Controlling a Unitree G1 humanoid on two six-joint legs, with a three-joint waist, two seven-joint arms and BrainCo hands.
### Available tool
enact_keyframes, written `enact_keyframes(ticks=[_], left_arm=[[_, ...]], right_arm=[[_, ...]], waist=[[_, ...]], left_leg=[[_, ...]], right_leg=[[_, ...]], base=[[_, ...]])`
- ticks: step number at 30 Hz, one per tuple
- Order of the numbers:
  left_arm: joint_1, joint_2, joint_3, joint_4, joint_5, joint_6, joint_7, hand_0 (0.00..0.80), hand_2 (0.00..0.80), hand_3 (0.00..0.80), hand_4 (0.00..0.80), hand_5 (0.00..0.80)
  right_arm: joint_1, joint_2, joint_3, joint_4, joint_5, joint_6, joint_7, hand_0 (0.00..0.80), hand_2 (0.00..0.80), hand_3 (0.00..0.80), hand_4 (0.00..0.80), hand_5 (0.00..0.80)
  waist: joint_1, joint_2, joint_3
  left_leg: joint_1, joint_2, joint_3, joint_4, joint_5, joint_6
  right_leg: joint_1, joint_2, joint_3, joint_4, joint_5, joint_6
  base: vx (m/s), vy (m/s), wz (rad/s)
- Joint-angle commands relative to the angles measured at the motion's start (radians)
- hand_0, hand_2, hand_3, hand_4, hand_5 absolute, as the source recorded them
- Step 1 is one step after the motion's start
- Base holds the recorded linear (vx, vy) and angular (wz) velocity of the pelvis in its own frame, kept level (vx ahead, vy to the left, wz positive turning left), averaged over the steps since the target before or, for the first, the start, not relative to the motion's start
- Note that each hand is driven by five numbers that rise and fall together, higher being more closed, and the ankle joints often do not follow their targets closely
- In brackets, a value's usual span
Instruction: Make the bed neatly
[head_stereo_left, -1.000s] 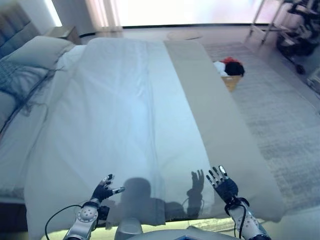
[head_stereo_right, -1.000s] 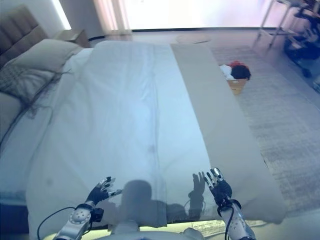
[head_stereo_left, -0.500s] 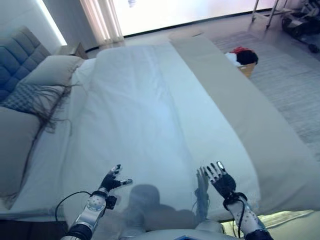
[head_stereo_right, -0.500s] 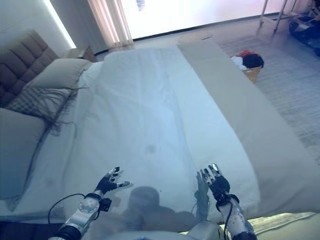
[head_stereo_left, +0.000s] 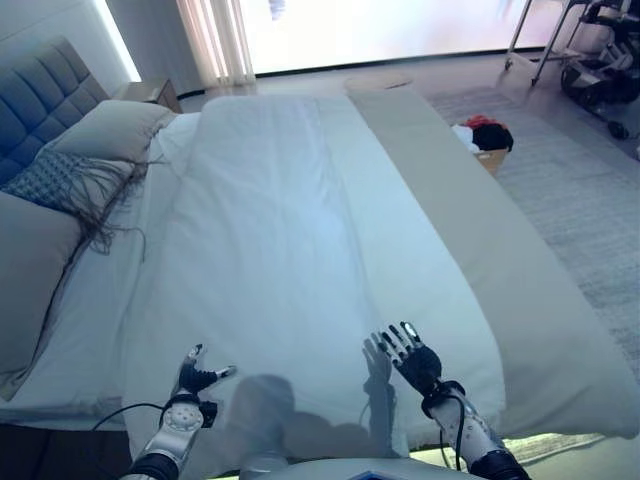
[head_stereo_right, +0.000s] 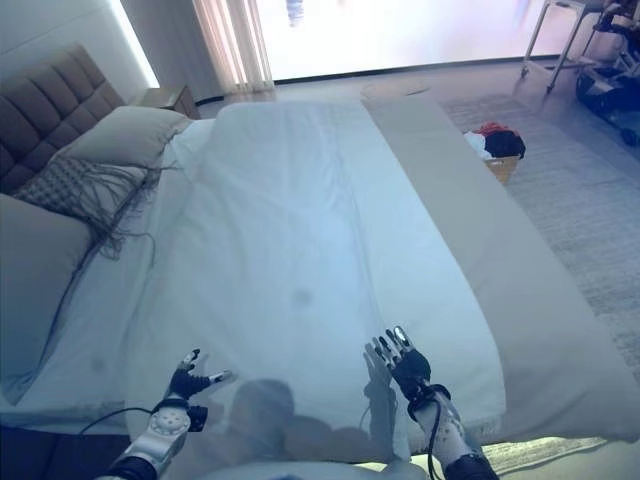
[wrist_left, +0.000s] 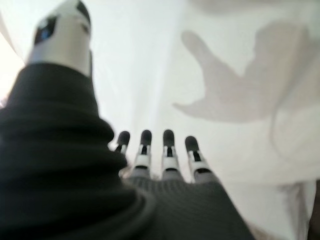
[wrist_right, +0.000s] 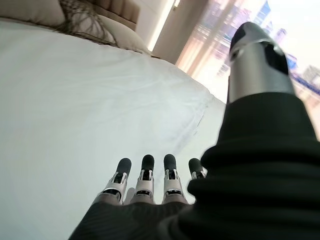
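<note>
A white duvet (head_stereo_left: 290, 240) lies spread flat along the bed, with a beige band of cover (head_stereo_left: 480, 220) running down its right side. Grey pillows (head_stereo_left: 110, 130) and a fringed cushion (head_stereo_left: 60, 180) sit at the headboard end on the left. My left hand (head_stereo_left: 192, 378) hovers open over the duvet's near edge, fingers straight (wrist_left: 167, 147). To its right my right hand (head_stereo_left: 412, 362) is raised open above the same edge, holding nothing (wrist_right: 145, 175).
A basket of red, black and white clothes (head_stereo_left: 482, 140) stands on the grey rug (head_stereo_left: 570, 190) right of the bed. A nightstand (head_stereo_left: 150, 92) sits by the headboard (head_stereo_left: 40, 90). A metal rack (head_stereo_left: 585, 50) is at the far right.
The camera has swung, showing more of the bed's pillow end. Both hands stay open over the duvet's near edge; the left one sits lower in view.
</note>
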Motion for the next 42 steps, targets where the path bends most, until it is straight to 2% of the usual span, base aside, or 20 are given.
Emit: enact_keyframes(ticks=[1, 4, 7, 8, 10, 11, 12, 13, 15, 18, 20, 22, 25, 27, 31, 34, 38, 42], left_arm=[[-0.109, 0.063, 0.044, 0.050, 0.145, 0.035, 0.141, 0.000, 0.000, 0.000, 0.000, 0.000], [-0.087, 0.061, 0.019, 0.088, 0.209, 0.100, 0.192, 0.000, 0.000, 0.000, 0.000, 0.000], [-0.056, 0.063, 0.001, 0.122, 0.219, 0.150, 0.220, 0.000, 0.000, 0.000, 0.000, 0.000], [-0.057, 0.069, -0.011, 0.123, 0.205, 0.164, 0.226, 0.000, 0.000, 0.000, 0.000, 0.000], [-0.077, 0.081, -0.031, 0.126, 0.174, 0.171, 0.245, 0.000, 0.000, 0.000, 0.000, 0.000], [-0.097, 0.092, -0.041, 0.122, 0.165, 0.158, 0.259, 0.000, 0.000, 0.000, 0.000, 0.000], [-0.107, 0.101, -0.046, 0.117, 0.168, 0.143, 0.264, 0.000, 0.000, 0.000, 0.000, 0.000], [-0.112, 0.109, -0.046, 0.110, 0.177, 0.137, 0.266, 0.000, 0.000, 0.000, 0.000, 0.000], [-0.109, 0.130, -0.039, 0.067, 0.160, 0.140, 0.274, 0.000, 0.000, 0.000, 0.000, 0.000], [-0.135, 0.138, -0.040, 0.061, 0.017, 0.134, 0.327, 0.000, 0.000, 0.000, 0.000, 0.000], [-0.160, 0.141, -0.025, 0.075, -0.060, 0.146, 0.310, 0.000, 0.000, 0.000, 0.000, 0.000], [-0.171, 0.140, -0.012, 0.084, -0.101, 0.183, 0.292, 0.000, 0.000, 0.000, 0.000, 0.000], [-0.188, 0.113, 0.017, 0.132, -0.220, 0.149, 0.303, 0.000, 0.000, 0.000, 0.000, 0.000], [-0.184, 0.097, 0.047, 0.155, -0.267, 0.136, 0.317, 0.000, 0.000, 0.000, 0.000, 0.000], [-0.181, 0.078, 0.121, 0.205, -0.394, 0.094, 0.347, 0.000, 0.000, 0.000, 0.000, 0.000], [-0.201, 0.079, 0.167, 0.215, -0.431, 0.075, 0.369, 0.000, 0.000, 0.000, 0.000, 0.000], [-0.245, 0.088, 0.162, 0.203, -0.433, 0.088, 0.419, 0.000, 0.000, 0.000, 0.000, 0.000], [-0.279, 0.103, 0.170, 0.198, -0.508, 0.091, 0.451, 0.000, 0.000, 0.000, 0.000, 0.000]], right_arm=[[-0.048, 0.021, -0.034, -0.034, 0.020, -0.018, 0.008, 0.000, 0.000, 0.000, 0.000, 0.000], [-0.035, 0.004, -0.051, -0.037, 0.036, -0.022, 0.016, 0.000, 0.000, 0.000, 0.000, 0.000], [-0.013, -0.006, -0.070, -0.042, 0.017, -0.009, 0.011, 0.000, 0.000, 0.000, 0.000, 0.000], [-0.006, -0.004, -0.070, -0.049, 0.014, -0.020, 0.006, 0.000, 0.000, 0.000, 0.000, 0.000], [-0.002, 0.004, -0.061, -0.062, 0.023, -0.050, -0.003, 0.000, 0.000, 0.000, 0.000, 0.000], [-0.004, 0.007, -0.049, -0.071, 0.041, -0.080, 0.001, 0.000, 0.000, 0.000, 0.000, 0.000], [-0.006, 0.011, -0.040, -0.076, 0.056, -0.100, 0.003, 0.000, 0.000, 0.000, 0.000, 0.000], [-0.007, 0.018, -0.037, -0.079, 0.065, -0.111, 0.005, 0.000, 0.000, 0.000, 0.000, 0.000], [-0.017, 0.038, -0.030, -0.090, 0.070, -0.134, 0.014, 0.000, 0.000, 0.000, 0.000, 0.000], [-0.083, 0.026, 0.013, -0.083, 0.058, -0.153, -0.004, 0.000, 0.000, 0.000, 0.000, 0.000], [-0.129, 0.024, 0.031, -0.071, 0.043, -0.173, -0.014, 0.000, 0.000, 0.000, 0.000, 0.000], [-0.147, 0.018, 0.033, -0.076, 0.056, -0.189, -0.012, 0.000, 0.000, 0.000, 0.000, 0.000], [-0.169, 0.000, 0.014, -0.075, 0.079, -0.221, -0.021, 0.000, 0.000, 0.000, 0.000, 0.000], [-0.186, -0.014, -0.011, -0.078, 0.082, -0.218, -0.014, 0.000, 0.000, 0.000, 0.000, 0.000], [-0.199, -0.039, -0.038, -0.098, 0.062, -0.197, -0.025, 0.000, 0.000, 0.000, 0.000, 0.000], [-0.208, -0.054, -0.039, -0.096, 0.063, -0.212, -0.005, 0.000, 0.000, 0.000, 0.000, 0.000], [-0.228, -0.079, -0.048, -0.110, 0.065, -0.226, 0.004, 0.000, 0.000, 0.000, 0.000, 0.000], [-0.235, -0.106, -0.069, -0.110, 0.091, -0.243, -0.002, 0.000, 0.000, 0.000, 0.000, 0.000]], waist=[[-0.004, -0.062, 0.050], [-0.032, -0.070, 0.070], [-0.058, -0.056, 0.082], [-0.061, -0.050, 0.090], [-0.053, -0.057, 0.122], [-0.043, -0.069, 0.158], [-0.035, -0.073, 0.185], [-0.032, -0.080, 0.201], [-0.032, -0.094, 0.246], [-0.031, -0.100, 0.288], [-0.026, -0.102, 0.307], [-0.016, -0.106, 0.315], [0.005, -0.106, 0.327], [0.015, -0.105, 0.332], [0.014, -0.104, 0.338], [0.011, -0.115, 0.348], [0.001, -0.123, 0.356], [-0.010, -0.124, 0.351]], left_leg=[[-0.126, -0.004, -0.023, 0.077, -0.011, -0.102], [-0.141, -0.027, 0.002, 0.203, -0.085, -0.086], [-0.129, -0.038, 0.012, 0.193, -0.105, -0.072], [-0.140, -0.047, 0.014, 0.179, -0.108, -0.062], [-0.192, -0.058, 0.009, 0.204, -0.121, -0.054], [-0.244, -0.067, -0.003, 0.249, -0.140, -0.041], [-0.268, -0.075, -0.024, 0.287, -0.184, -0.036], [-0.291, -0.084, -0.029, 0.314, -0.204, -0.025], [-0.345, -0.088, -0.045, 0.359, -0.228, -0.014], [-0.433, -0.061, -0.043, 0.398, -0.230, -0.027], [-0.485, -0.034, -0.059, 0.415, -0.223, -0.043], [-0.534, -0.008, -0.070, 0.402, -0.189, -0.069], [-0.578, -0.015, -0.081, 0.384, -0.155, -0.085], [-0.607, -0.022, -0.092, 0.377, -0.142, -0.092], [-0.665, -0.037, -0.097, 0.389, -0.128, -0.094], [-0.733, -0.042, -0.105, 0.421, -0.127, -0.095], [-0.828, -0.036, -0.119, 0.478, -0.130, -0.095], [-0.904, -0.038, -0.129, 0.533, -0.139, -0.090]], right_leg=[[0.150, 0.037, -0.087, -0.214, 0.157, -0.039], [0.108, 0.012, -0.084, -0.174, 0.162, -0.047], [0.062, 0.004, -0.060, -0.149, 0.172, -0.038], [0.021, -0.006, -0.052, -0.133, 0.177, -0.024], [-0.046, -0.025, -0.042, -0.106, 0.193, -0.002], [-0.105, -0.050, -0.045, -0.062, 0.214, 0.003], [-0.154, -0.073, -0.031, 0.000, 0.224, 0.020], [-0.195, -0.093, -0.016, 0.036, 0.251, 0.029], [-0.263, -0.120, 0.032, 0.019, 0.310, 0.046], [-0.297, -0.106, 0.010, -0.072, 0.337, 0.049], [-0.348, -0.104, 0.008, -0.066, 0.344, 0.045], [-0.376, -0.098, -0.015, -0.058, 0.333, 0.045], [-0.395, -0.109, -0.055, -0.060, 0.328, 0.043], [-0.430, -0.122, -0.069, -0.045, 0.325, 0.044], [-0.507, -0.140, -0.058, 0.009, 0.307, 0.042], [-0.580, -0.143, -0.041, 0.056, 0.296, 0.038], [-0.681, -0.141, -0.018, 0.118, 0.286, 0.031], [-0.760, -0.136, 0.010, 0.173, 0.284, 0.025]], base=[[-0.129, -0.011, 0.01], [-0.073, 0.064, 0.08], [-0.016, 0.224, 0.02], [-0.180, 0.217, 0.01], [-0.283, 0.111, 0.00], [-0.255, 0.041, -0.11], [-0.227, 0.019, -0.12], [-0.107, 0.003, -0.09], [-0.201, -0.059, 0.08], [-0.251, -0.047, 0.03], [-0.183, -0.083, -0.27], [-0.098, -0.090, -0.18], [-0.069, -0.025, 0.14], [-0.053, 0.066, 0.18], [-0.053, 0.124, 0.16], [-0.088, 0.095, 0.10], [-0.097, 0.065, 0.09], [-0.056, 0.068, 0.07]])
